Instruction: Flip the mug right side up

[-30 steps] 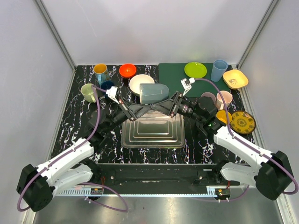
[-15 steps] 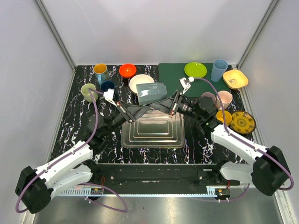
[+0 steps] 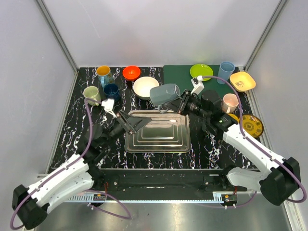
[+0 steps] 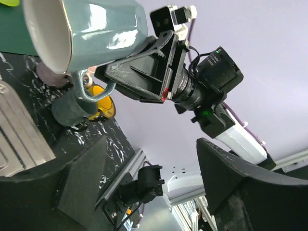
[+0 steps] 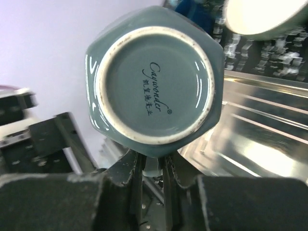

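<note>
The grey-blue mug (image 3: 163, 94) hangs on its side in the air over the far edge of the steel tray (image 3: 156, 137). Its white mouth (image 4: 45, 33) faces my left arm and its base (image 5: 154, 91) faces the right wrist camera. My right gripper (image 3: 181, 102) is shut on the mug, its fingers (image 5: 137, 171) pinched on the handle just below the base. My left gripper (image 3: 139, 123) stands open and empty over the tray's left side, apart from the mug, with its dark fingers (image 4: 240, 183) spread wide.
A green mug (image 3: 91, 95), blue mug (image 3: 111, 90), yellow mug (image 3: 103, 72), orange bowl (image 3: 131, 72) and white bowl (image 3: 143, 86) stand at the far left. A green plate (image 3: 201, 72), blue cup (image 3: 225, 72), yellow dish (image 3: 242, 81), pink cup (image 3: 231, 102) and patterned plate (image 3: 250, 126) are on the right.
My left gripper let go of the mug, opened and drew back toward the near left. My right gripper closed on the mug and carried it slightly down and to the right.
</note>
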Robot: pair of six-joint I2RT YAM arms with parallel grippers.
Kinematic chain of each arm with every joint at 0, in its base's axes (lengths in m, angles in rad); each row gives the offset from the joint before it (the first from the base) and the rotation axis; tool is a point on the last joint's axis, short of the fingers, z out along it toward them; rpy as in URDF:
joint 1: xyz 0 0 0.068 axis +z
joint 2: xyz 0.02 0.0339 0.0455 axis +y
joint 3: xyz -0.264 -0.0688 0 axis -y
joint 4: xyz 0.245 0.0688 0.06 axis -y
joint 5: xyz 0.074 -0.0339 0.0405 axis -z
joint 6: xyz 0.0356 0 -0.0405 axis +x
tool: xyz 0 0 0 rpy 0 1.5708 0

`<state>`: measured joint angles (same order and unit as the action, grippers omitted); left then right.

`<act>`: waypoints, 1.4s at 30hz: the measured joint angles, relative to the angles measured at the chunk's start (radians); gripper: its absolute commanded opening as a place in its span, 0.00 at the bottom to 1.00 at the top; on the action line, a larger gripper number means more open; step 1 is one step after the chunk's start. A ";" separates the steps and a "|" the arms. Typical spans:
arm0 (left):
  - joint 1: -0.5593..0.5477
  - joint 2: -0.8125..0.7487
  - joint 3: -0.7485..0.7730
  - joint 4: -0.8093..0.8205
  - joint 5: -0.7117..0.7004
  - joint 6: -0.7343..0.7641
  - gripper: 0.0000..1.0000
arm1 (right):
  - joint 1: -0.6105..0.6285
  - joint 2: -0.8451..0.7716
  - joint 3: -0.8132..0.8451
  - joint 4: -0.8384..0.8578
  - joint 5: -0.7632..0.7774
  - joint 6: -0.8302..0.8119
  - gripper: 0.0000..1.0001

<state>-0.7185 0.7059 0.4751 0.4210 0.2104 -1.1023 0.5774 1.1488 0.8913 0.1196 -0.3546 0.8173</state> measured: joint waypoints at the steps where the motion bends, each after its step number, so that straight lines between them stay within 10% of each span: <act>1: 0.000 -0.019 0.000 -0.023 -0.012 0.012 0.81 | -0.003 -0.006 0.014 -0.058 0.032 -0.035 0.00; 13: 0.001 -0.182 0.108 -0.628 -0.407 0.199 0.79 | -0.002 0.085 0.105 -0.603 0.476 -0.286 0.00; 39: 0.001 -0.150 0.114 -0.906 -0.523 0.261 0.78 | 0.057 0.436 0.093 -0.486 0.635 -0.344 0.00; 42: 0.001 -0.149 0.114 -0.906 -0.525 0.262 0.79 | 0.058 0.453 0.105 -0.479 0.647 -0.356 0.32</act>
<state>-0.7177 0.5571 0.5888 -0.4847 -0.3145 -0.8402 0.6350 1.6020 0.9962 -0.3592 0.2928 0.4614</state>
